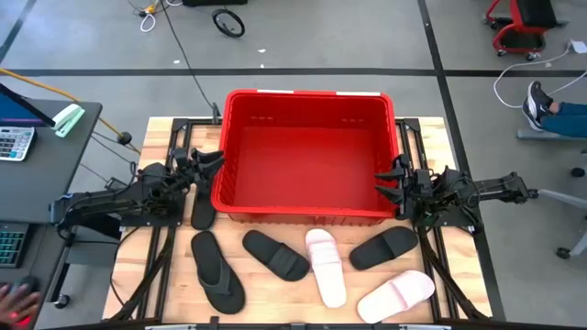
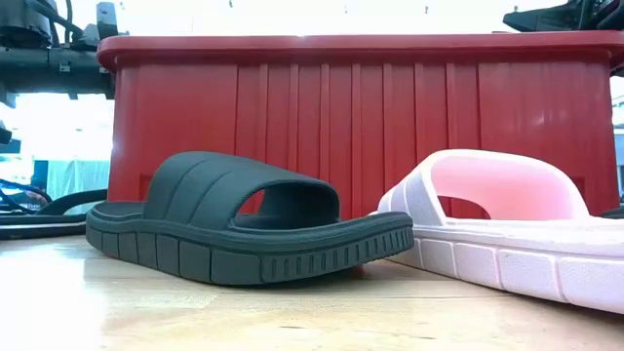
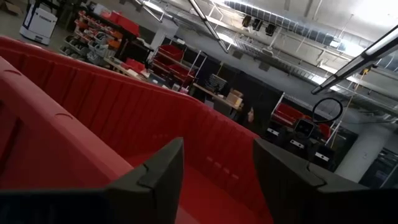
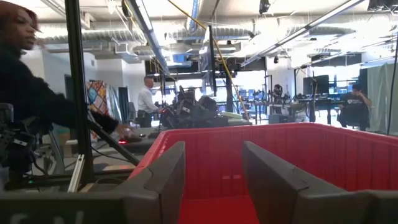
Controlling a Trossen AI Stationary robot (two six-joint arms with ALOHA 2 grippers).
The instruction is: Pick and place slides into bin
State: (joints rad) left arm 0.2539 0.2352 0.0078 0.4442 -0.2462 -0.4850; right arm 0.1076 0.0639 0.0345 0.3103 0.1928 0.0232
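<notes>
High view shows the bin (image 1: 312,156) empty, six slides (image 1: 327,266) on the table; left gripper (image 1: 209,163) and right gripper (image 1: 393,180), both spread, hold nothing

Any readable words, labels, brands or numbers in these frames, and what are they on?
None can be read.
Bin: no label shows.
Slides, such as the black one and the pink one: no brand shows.
Calculator at the left edge: keys too small to read.

Both arms are dark, jointed and knobbly, seemingly matte black; left gripper (image 1: 213,161) and right gripper (image 1: 393,180) end in blunt angular fingers (image 4: 163,180).
</notes>
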